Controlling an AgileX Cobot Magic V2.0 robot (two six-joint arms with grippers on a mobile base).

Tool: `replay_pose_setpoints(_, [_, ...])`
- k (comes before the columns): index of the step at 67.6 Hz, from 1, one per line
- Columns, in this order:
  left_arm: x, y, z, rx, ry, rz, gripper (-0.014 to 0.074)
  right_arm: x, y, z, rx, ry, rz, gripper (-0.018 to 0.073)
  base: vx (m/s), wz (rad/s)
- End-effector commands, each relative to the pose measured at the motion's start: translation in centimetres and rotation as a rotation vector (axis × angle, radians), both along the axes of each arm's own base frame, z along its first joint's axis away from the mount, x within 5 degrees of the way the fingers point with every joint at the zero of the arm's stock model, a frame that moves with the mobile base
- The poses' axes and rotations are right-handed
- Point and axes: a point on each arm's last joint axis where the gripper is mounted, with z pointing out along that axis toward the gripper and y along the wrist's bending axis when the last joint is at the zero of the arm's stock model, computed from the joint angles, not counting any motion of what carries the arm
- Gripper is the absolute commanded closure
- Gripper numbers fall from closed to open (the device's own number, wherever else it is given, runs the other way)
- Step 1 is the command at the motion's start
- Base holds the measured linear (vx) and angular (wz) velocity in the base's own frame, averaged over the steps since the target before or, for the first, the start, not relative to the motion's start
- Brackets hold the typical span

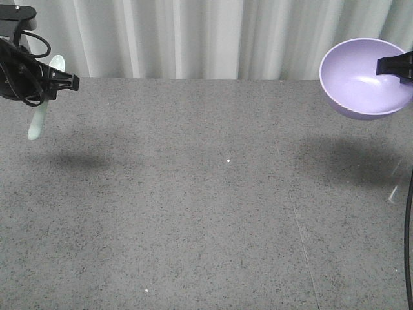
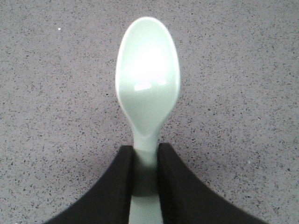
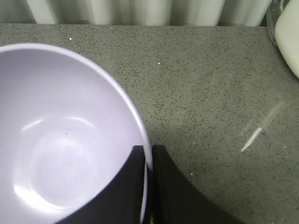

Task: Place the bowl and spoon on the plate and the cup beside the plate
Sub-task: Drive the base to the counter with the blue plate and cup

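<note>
Up at the right of the front view, clear of the grey speckled counter (image 1: 213,194), hangs the round lavender-purple plastic bowl (image 1: 364,77), its opening tipped toward the camera and its shadow on the surface below. The right end effector (image 1: 389,65) pinches its rim, narrow, with one black finger inside the wall and the other outside. Across at the far left, well apart from the bowl, the small pale mint-green plastic spoon (image 1: 39,119) is also off the counter, gripped at its handle by the left end effector (image 1: 67,81), whose fingers are drawn in close on it. Seen from the left wrist, the spoon's long axis runs straight out from between the fingers, scoop end foremost and hollow side up; from the front it slants steeply.

I count one bowl, one spoon, no plate and no cup in any view. As the plate is out of sight, I cannot say which arm is nearer to it, and the coming placement turns on that. A white pleated curtain (image 1: 193,39) backs the counter. A pale object (image 3: 288,39) shows at the corner of the right wrist view, unidentifiable.
</note>
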Motion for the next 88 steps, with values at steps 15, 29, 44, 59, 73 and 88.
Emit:
replay_pose_setpoints(15, [-0.66, 0.02, 3.03, -0.014, -0.133, -0.002, 0.0603, -0.60, -0.11, 2.54, -0.018, -0.126, -0.003, 0.0570, 0.00, -0.03])
replay_pose_setpoints(29, [-0.66, 0.02, 3.03, -0.014, -0.133, -0.002, 0.0603, -0.60, -0.11, 2.54, -0.018, -0.126, -0.003, 0.0570, 0.01, -0.15])
replay_pose_setpoints(44, [-0.66, 0.02, 3.03, -0.014, -0.133, -0.002, 0.0603, -0.60, -0.11, 2.54, -0.018, -0.126, -0.003, 0.0570, 0.02, -0.33])
replay_pose_setpoints(59, [-0.66, 0.02, 3.03, -0.014, -0.133, -0.002, 0.0603, -0.60, -0.11, 2.54, -0.018, -0.126, -0.003, 0.0570, 0.01, -0.42])
replay_pose_setpoints(73, [-0.66, 0.02, 3.03, -0.014, -0.133, -0.002, 0.0603, -0.60, -0.11, 2.54, -0.018, -0.126, -0.003, 0.0570, -0.01, -0.41])
replay_pose_setpoints(88, [-0.66, 0.02, 3.03, -0.014, -0.133, -0.002, 0.0603, -0.60, -0.11, 2.54, -0.018, -0.126, -0.003, 0.0570, -0.01, -0.39])
